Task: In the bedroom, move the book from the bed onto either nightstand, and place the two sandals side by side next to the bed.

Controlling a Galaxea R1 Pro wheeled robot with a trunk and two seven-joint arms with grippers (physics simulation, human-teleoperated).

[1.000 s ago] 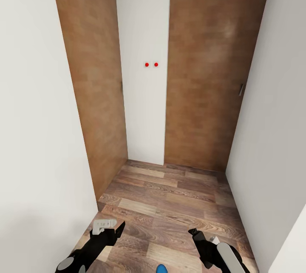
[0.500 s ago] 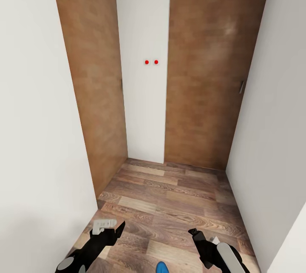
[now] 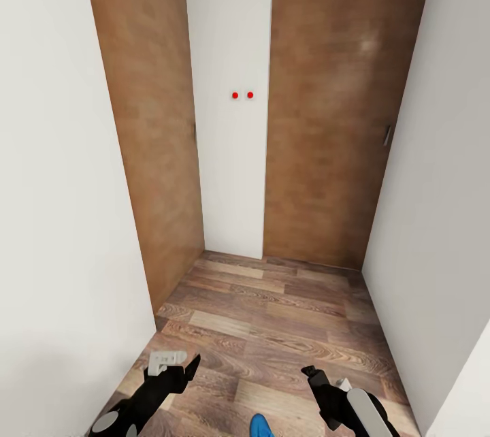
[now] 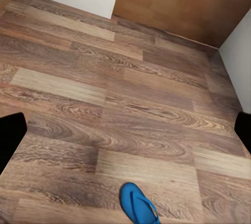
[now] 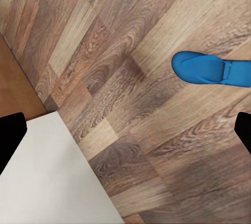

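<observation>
The view has been drawn back slightly, so more of the blue sandal [image 3: 259, 426] is seen on the plank floor [image 3: 272, 314] between the arms. Nothing is judged done — no bed in sight. The sandal's long axis runs toward the doors [image 3: 327, 117], rounded end leading. Left gripper [image 3: 178, 370] and right gripper [image 3: 320, 377] are held spread, empty.

Bright, softly shadowed render light; soft blur, wide-angle stretch at edges.

A home, in a narrow indoor corner: white walls [image 3: 61, 185] close in on both sides, two tall tan wooden doors [image 3: 333, 110] stand ahead, wood plank floor [image 3: 272, 328] runs underfoot, and a blue sandal [image 4: 138, 205] lies on it.
</observation>
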